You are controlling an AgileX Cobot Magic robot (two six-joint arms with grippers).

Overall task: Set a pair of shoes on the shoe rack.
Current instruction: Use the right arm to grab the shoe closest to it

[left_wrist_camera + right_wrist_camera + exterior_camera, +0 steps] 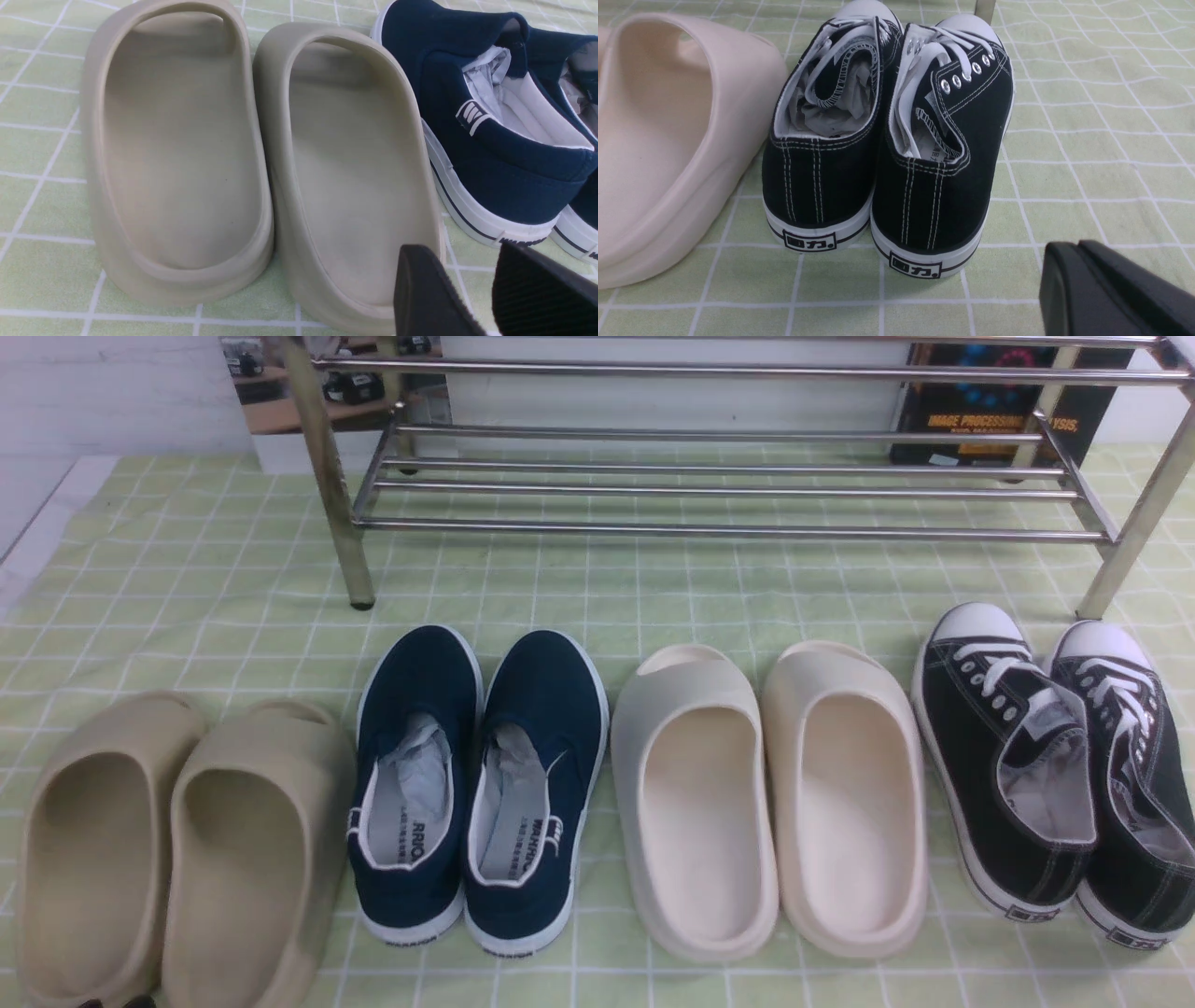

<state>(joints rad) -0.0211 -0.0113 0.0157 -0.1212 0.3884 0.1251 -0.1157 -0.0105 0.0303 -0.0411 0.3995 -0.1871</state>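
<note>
The pair of black canvas sneakers with white laces stands side by side at the far right of the cloth, one (1004,775) next to the other (1134,784), toes toward the shoe rack (728,530). The right wrist view shows their heels (822,186) (938,191). My right gripper (1073,254) is shut and empty, low over the cloth behind the heels and to their right, apart from them. My left gripper (460,256) is open and empty, behind the heel of a tan slide (355,177). Neither gripper shows clearly in the front view.
In a row left of the sneakers lie cream slides (775,793), navy slip-ons (476,775) and tan slides (177,840). All rest on a green checked cloth (597,588). The rack's front posts (327,476) (1134,523) stand on it. A dark box (990,401) stands behind the rack.
</note>
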